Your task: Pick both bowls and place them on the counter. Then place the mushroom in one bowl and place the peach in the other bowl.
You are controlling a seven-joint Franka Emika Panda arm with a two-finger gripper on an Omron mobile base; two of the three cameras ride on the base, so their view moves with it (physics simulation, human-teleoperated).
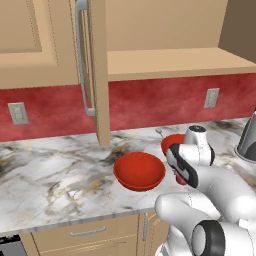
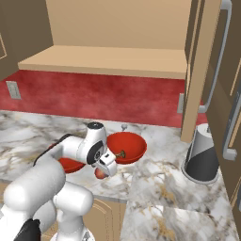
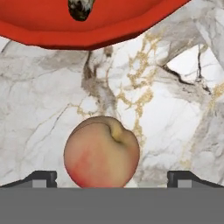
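Two dark fingertips [image 3: 43, 178] sit wide apart at the bottom corners of the hand view, and the peach [image 3: 102, 152] lies between them at lower centre, touching neither. It rests on the marble counter [image 3: 175, 109]. Beyond it, along the top edge, runs the rim of a red bowl [image 3: 100, 26] holding the mushroom [image 3: 81, 8]. In the left base view, a second red bowl [image 1: 139, 171] sits at centre frame.
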